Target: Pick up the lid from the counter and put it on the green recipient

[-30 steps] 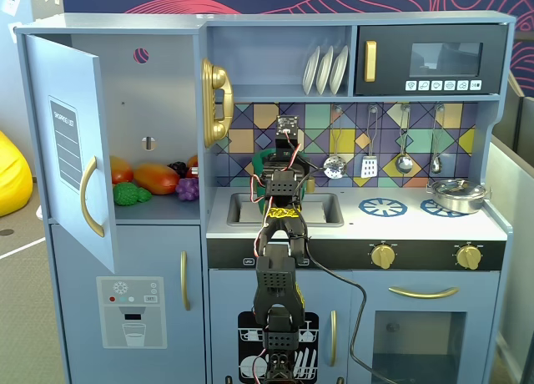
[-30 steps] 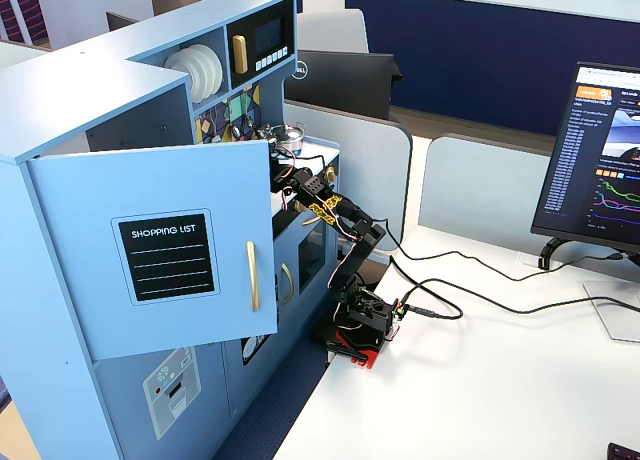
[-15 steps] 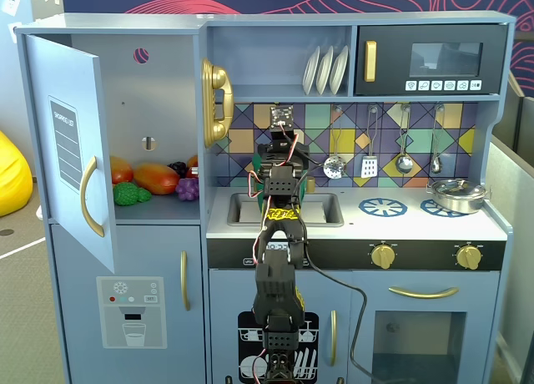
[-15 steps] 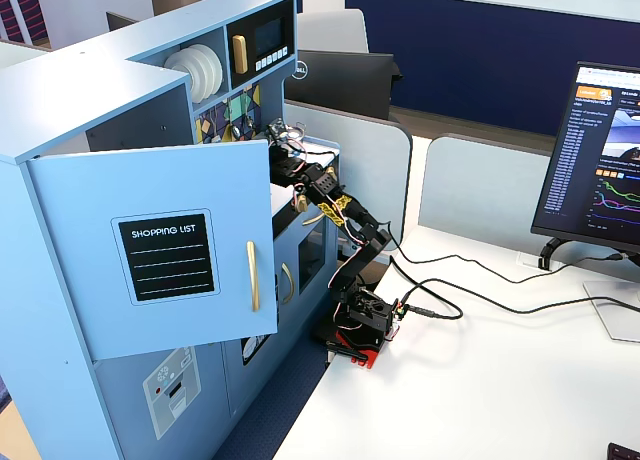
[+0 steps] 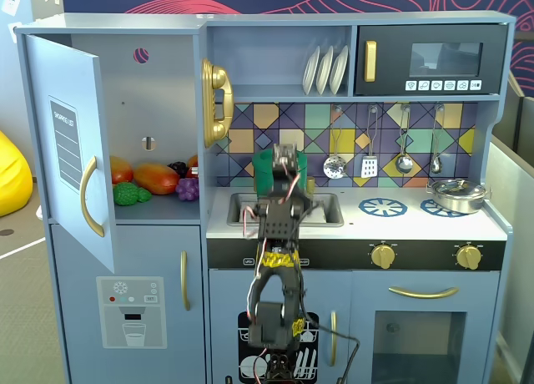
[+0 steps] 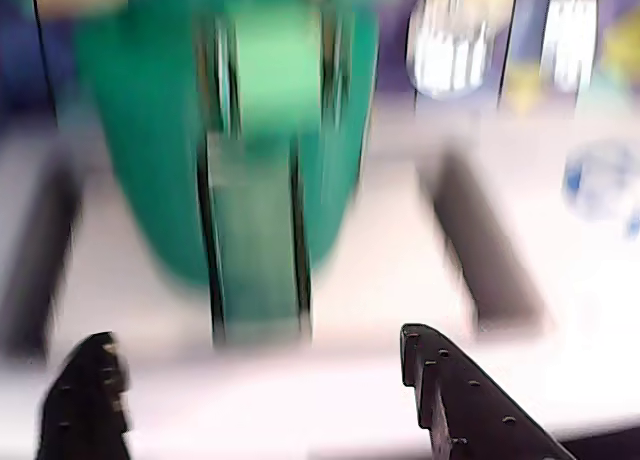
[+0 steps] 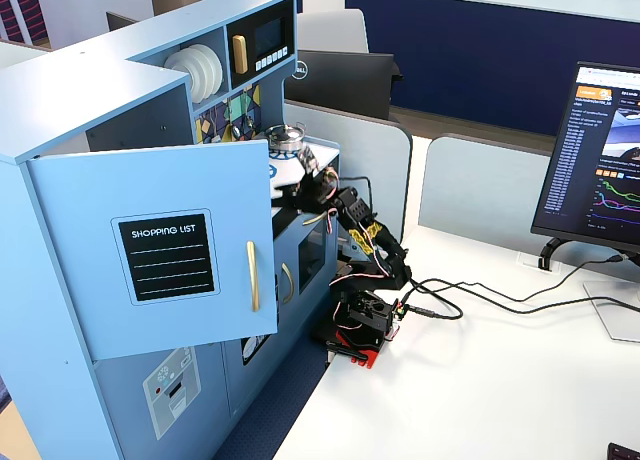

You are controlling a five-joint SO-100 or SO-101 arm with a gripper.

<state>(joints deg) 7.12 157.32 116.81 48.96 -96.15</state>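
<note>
The green recipient (image 6: 150,140) fills the upper left of the blurred wrist view, standing in the sink with its flat handle strip (image 6: 255,250) facing me. In a fixed view it (image 5: 264,172) shows behind the arm at the back of the sink. My gripper (image 6: 255,345) is open and empty, with the jaws wide apart just in front of the pot's base. It also shows from behind in a fixed view (image 5: 284,169). I cannot make out the lid in any view; a lighter green patch near the pot's top is too blurred to tell.
The sink (image 5: 327,209) lies under the pot. Blue burner rings (image 5: 382,206) and a silver metal pot (image 5: 457,194) sit further right. Utensils (image 5: 370,163) hang on the back wall. The fridge door (image 5: 71,150) stands open at left. The arm's base (image 7: 360,325) sits on a white desk.
</note>
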